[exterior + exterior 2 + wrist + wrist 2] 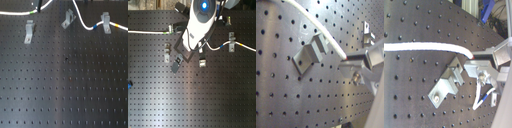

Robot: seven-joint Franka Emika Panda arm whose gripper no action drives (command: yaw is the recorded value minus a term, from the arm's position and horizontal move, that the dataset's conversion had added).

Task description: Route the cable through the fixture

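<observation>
A: Where is the end effector (473, 61) and what is it doing?

B: In both wrist views its fingers are clamped on the cable (424, 48), pinching the white cord at a point just past the nearest metal clip (448, 82). In the first wrist view the end effector (346, 59) holds the cord (316, 22) where it runs right beside that same clip (310, 52).

A: And from the outside?

B: In the second exterior view the arm (200, 20) covers the grip itself. The cable (148, 33) comes out from under it toward the second exterior view's left edge of the tabletop (193, 95), carrying a green band (168, 31). On the other side it curves to another clip (231, 42) with a blue band before it and a yellow band (241, 45) after it.

A: Does the first exterior view show the same?

B: The end effector is out of frame there. The cable (80, 17) dips in a curve along the far edge of the tabletop (65, 85), passes the clip (105, 22) near the first exterior view's right, and shows its blue and yellow bands, one on each side of that clip. Two more clips (30, 31) (68, 20) stand along the same far edge; whether the cord touches the middle one I cannot tell.
</observation>
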